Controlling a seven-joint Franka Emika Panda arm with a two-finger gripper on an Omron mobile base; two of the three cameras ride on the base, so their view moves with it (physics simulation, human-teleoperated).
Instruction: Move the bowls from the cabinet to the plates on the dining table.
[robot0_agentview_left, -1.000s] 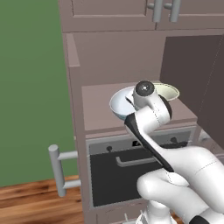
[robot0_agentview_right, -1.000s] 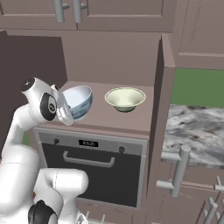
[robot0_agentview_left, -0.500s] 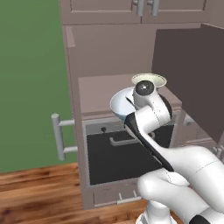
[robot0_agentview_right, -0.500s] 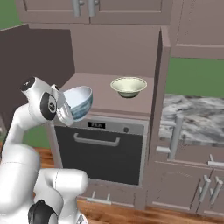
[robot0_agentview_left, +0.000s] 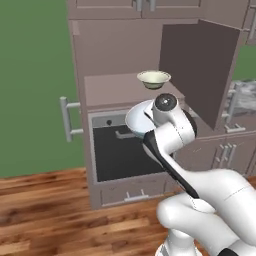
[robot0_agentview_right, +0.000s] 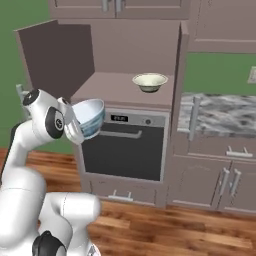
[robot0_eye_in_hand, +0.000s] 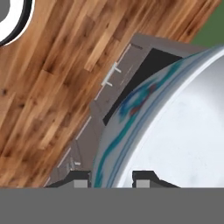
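Compared with a second ago, the whole scene has shifted in both base views, so the base has driven back; the mauve-brown wooden cabinet (robot0_agentview_right: 130, 55) now looks farther and more of the wooden plank floor (robot0_agentview_right: 200, 230) shows. The claw (robot0_eye_in_hand: 111, 177) still grips the rim of the glossy white bowl with a pale blue tint (robot0_agentview_right: 89, 117), one finger on each side of the wall, and holds it tilted in the air in front of the dark oven front (robot0_agentview_right: 122, 150), apart from the cabinet shelf. The pale cream-green bowl (robot0_agentview_right: 150, 81) stays upright on that shelf, set back from its front edge. The grey-and-white marble counter (robot0_agentview_right: 220, 115) lies to the right.
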